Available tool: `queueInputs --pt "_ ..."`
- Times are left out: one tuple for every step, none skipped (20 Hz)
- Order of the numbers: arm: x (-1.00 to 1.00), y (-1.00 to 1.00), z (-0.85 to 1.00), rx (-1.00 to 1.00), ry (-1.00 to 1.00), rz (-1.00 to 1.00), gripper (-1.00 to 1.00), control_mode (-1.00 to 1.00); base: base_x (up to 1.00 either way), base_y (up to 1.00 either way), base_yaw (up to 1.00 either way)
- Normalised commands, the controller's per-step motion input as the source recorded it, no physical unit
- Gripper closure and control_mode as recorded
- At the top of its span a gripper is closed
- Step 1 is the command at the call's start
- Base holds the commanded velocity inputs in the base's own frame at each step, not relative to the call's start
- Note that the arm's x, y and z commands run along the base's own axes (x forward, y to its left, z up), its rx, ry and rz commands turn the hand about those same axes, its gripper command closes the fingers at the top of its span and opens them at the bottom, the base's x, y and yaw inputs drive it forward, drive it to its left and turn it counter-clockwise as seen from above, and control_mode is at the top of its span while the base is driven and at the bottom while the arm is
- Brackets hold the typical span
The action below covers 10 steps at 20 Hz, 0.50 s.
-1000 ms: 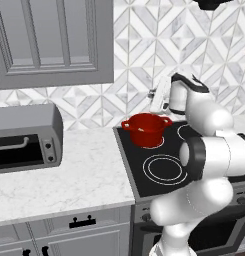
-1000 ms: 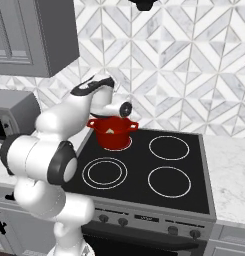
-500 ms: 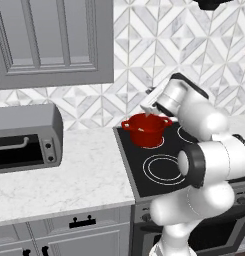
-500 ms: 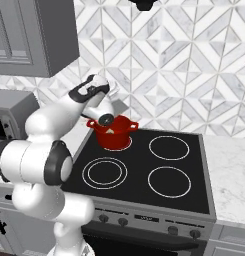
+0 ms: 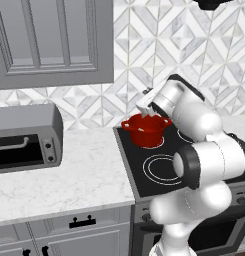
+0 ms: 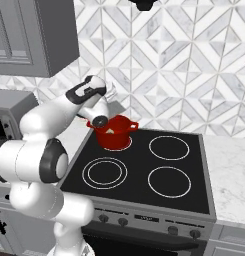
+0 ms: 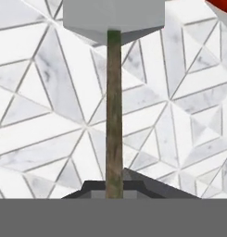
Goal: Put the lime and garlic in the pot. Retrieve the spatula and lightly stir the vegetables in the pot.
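Against tiled backsplash (image 7: 50, 115), gripper (image 7: 114, 187) clamped on spatula (image 7: 113, 92) handle.

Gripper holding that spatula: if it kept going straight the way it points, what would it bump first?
Probably the tiled wall. The gripper holds the spatula pointing at the tiles; the pot sits off to the side. Depth is unclear.

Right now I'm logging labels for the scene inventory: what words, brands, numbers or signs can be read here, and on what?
None can be read.
Red pot: plain, no label.
Spatula, gripped in the shut hand: no marking on handle or blade.
Stove front panel: knobs and small dark marks, too small to read.
Toaster oven: knobs, no legible text.
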Motion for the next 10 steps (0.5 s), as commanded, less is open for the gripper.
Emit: queueInputs --pt "0.04 -0.08 0.00 0.20 0.03 0.00 1.00 -1.00 0.00 0.00 0.00" --pt "0.06 -0.08 0.01 0.29 0.01 0.00 1.00 -1.00 0.00 0.00 0.00" --pt "0.09 -0.13 0.04 0.36 0.00 0.00 1.00 -1.00 0.00 0.00 0.00" --pt "0.09 -0.07 0.04 0.40 0.00 -0.02 1.00 -1.00 0.00 0.00 0.00" --pt "0.15 -0.13 0.00 0.45 0.00 -0.05 1.00 -1.00 0.00 0.00 0.00" --pt "0.19 -0.19 0.00 0.47 0.00 -0.05 1.00 -1.00 0.00 0.00 0.00" --pt "0.21 -0.21 0.00 0.49 0.00 -0.07 1.00 -1.00 0.00 0.00 0.00" --pt "0.14 -0.32 0.00 0.49 0.00 -0.06 1.00 -1.00 0.00 0.00 0.00" --pt "0.10 -0.41 0.02 0.41 0.03 -0.03 1.00 -1.00 0.00 0.00 0.00" --pt "0.01 -0.39 0.00 0.29 0.05 0.00 1.00 -1.00 0.00 0.00 0.00"
